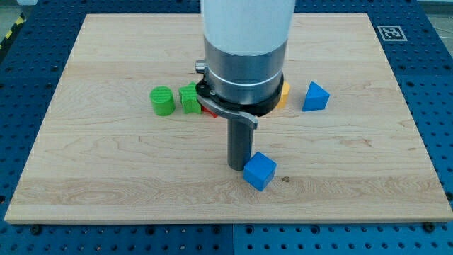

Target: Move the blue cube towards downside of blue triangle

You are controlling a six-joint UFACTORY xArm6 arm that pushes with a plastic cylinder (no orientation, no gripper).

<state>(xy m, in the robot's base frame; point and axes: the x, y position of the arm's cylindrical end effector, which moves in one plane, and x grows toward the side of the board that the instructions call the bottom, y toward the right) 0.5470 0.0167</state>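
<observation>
Camera view shows a light wooden board (106, 177) lying on a blue table with rows of holes (439, 106). My tip (239, 167) is the bottom end of a straight dark rod that hangs from a big grey and white arm (244, 49). The rod has no jaws, so it grabs nothing; it only stands on the board.

The small blue plastic cube (260, 171) sits near the bottom of the view, close to the middle. It is just to the right of my tip and seems to touch the rod's right side. The cube is turned a bit, so one corner points down toward the view's bottom and its flat sides face slantwise. All its sides look the same length, so it has no long side.

The blue plastic triangle block (316, 97) is farther up and to the right, well apart from the cube. Its point faces up.

Left of the arm stands a green round block (162, 100), and a second green block (189, 99) is just beside it on the right. A little bit of a red block (209, 111) peeks out under the arm. A slice of a yellow-orange block (284, 93) shows at the arm's right side, near the triangle. Their shapes are mostly hidden.

A black and white square marker (390, 32) sits at the board's top right corner.
</observation>
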